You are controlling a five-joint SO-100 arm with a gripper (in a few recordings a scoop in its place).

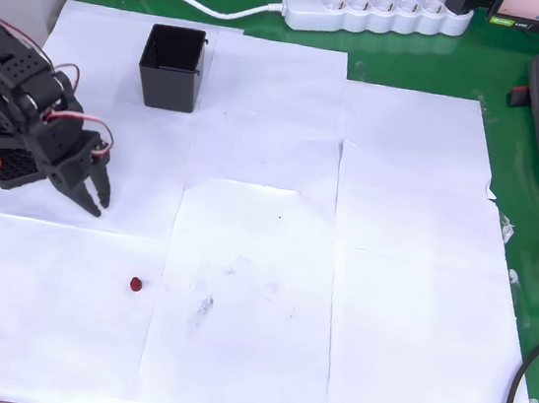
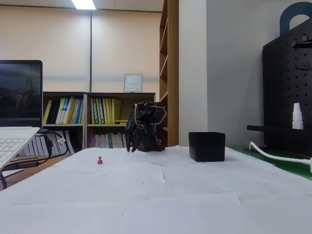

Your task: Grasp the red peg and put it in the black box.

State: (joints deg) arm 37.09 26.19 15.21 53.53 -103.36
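The red peg (image 1: pixel 136 284) lies alone on the white paper, toward the front left in the overhead view; in the fixed view the red peg (image 2: pixel 100 160) stands left of the arm. The black box (image 1: pixel 173 68) sits open-topped near the back left, and in the fixed view the black box (image 2: pixel 207 146) is right of the arm. My gripper (image 1: pixel 100 206) hangs at the left edge, between box and peg and clear of both. Its fingers point down, partly open, with nothing between them. The fixed view shows the gripper (image 2: pixel 129 145) folded low at the far end of the table.
White paper sheets (image 1: pixel 395 228) cover a green mat (image 1: pixel 534 227). A white power strip (image 1: pixel 379 12) and its cable lie along the back edge. Devices and cables sit at the right edge. A laptop (image 2: pixel 14 136) stands at the left in the fixed view.
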